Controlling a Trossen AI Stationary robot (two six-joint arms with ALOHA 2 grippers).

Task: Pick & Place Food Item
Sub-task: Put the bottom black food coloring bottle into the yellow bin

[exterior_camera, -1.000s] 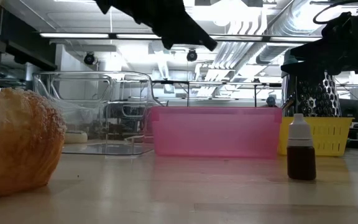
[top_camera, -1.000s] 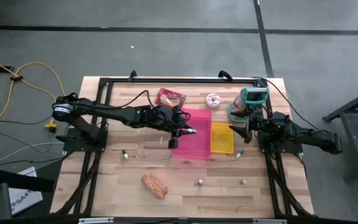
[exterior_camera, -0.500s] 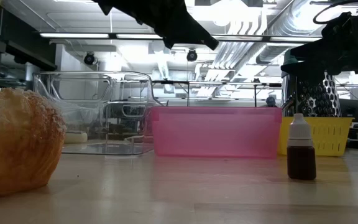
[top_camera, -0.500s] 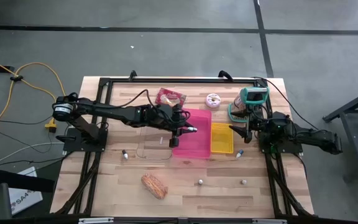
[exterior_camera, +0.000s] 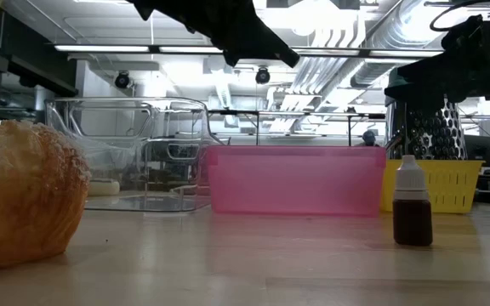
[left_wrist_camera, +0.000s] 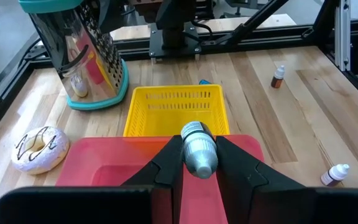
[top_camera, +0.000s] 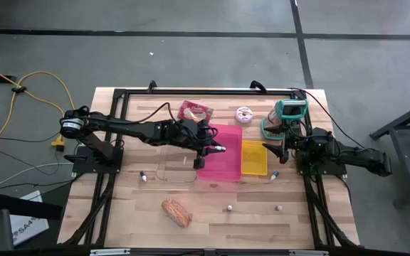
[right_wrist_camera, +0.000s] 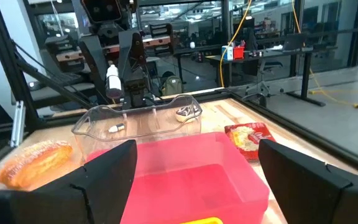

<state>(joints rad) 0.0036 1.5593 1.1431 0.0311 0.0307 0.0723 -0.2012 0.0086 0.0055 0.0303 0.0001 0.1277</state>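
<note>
My left gripper (left_wrist_camera: 199, 163) hangs over the pink bin (top_camera: 223, 165), shut on a small white-grey bottle (left_wrist_camera: 199, 149); the right wrist view also shows that bottle (right_wrist_camera: 112, 79). A bread loaf (top_camera: 176, 211) lies near the table's front edge. At the far side a donut (top_camera: 244, 114) and a red snack packet (top_camera: 194, 111) rest flat on the wood. My right gripper (right_wrist_camera: 194, 180) waits open at the table's right side, next to the yellow basket (top_camera: 254, 158), with nothing between its fingers. My left gripper pinches the bottle's body (left_wrist_camera: 197, 163) between its two fingers (left_wrist_camera: 166, 167). The fingers slant down from the table's left side and lie along the bottle. The bottle's ribbed end (left_wrist_camera: 194, 130) sticks out past the fingertips, and the bottle hangs clear above the pink bin.
A clear plastic container (top_camera: 176, 171) stands left of the pink bin. A metal grater (top_camera: 289, 117) with a teal base is at the far right. Several small dropper bottles stand about, one (top_camera: 142, 176) at the left and one (top_camera: 275, 175) by the basket.
</note>
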